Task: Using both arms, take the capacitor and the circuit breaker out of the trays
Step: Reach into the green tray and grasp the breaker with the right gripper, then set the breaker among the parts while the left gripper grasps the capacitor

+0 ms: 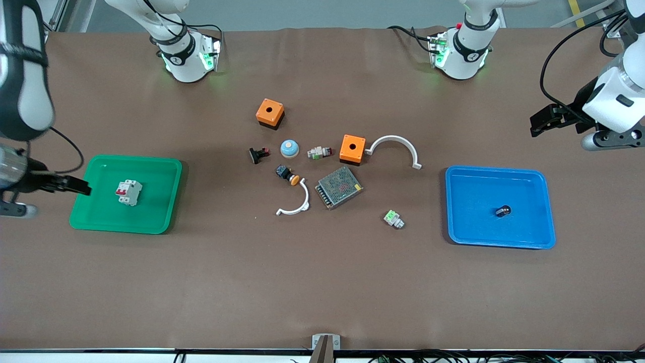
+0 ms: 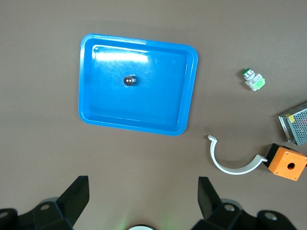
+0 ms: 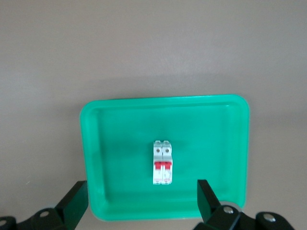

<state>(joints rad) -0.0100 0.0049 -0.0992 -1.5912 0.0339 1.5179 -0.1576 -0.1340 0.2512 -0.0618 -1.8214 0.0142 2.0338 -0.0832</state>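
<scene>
Blue tray holds the capacitor, green tray the circuit breaker; neither is lifted yet. Left gripper and right gripper hang beside their trays, jaws spread; each likely must move over its part and descend.

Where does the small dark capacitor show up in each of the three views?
Front view: the small dark cylindrical capacitor lies in the shallow blue plastic tray, at the left arm's end of the table.
Left wrist view: the capacitor lies in the blue tray, dark round end to the left.
Right wrist view: not in it.
Shared landmark: the blue tray, in the front and left wrist views.
</scene>
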